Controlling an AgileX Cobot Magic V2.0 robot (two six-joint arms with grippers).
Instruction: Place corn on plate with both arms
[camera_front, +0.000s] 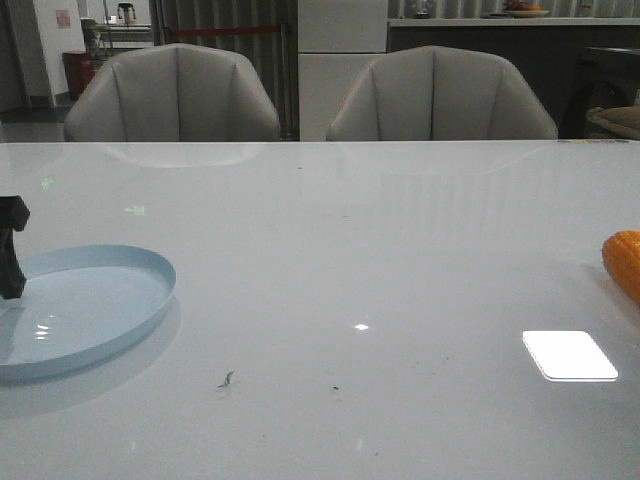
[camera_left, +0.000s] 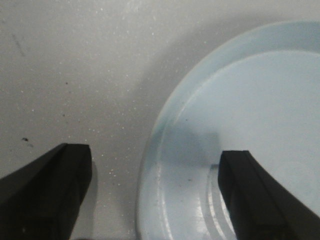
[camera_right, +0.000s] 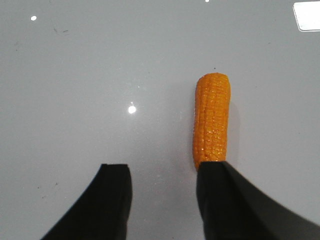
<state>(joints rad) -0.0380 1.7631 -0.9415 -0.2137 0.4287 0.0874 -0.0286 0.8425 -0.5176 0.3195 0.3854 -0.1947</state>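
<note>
— So, how far along are you?
— Barely: the corn cob (camera_right: 212, 120) lies on the table beside your open right gripper (camera_right: 162, 197), ungrasped. Your open left gripper (camera_left: 155, 192) straddles the plate's (camera_left: 260, 100) rim.

Your left gripper (camera_left: 155, 195) low at the table's left edge, fingers spread wide; your right gripper (camera_right: 162, 200) likewise parted, pointing down, holding nothing
</note>
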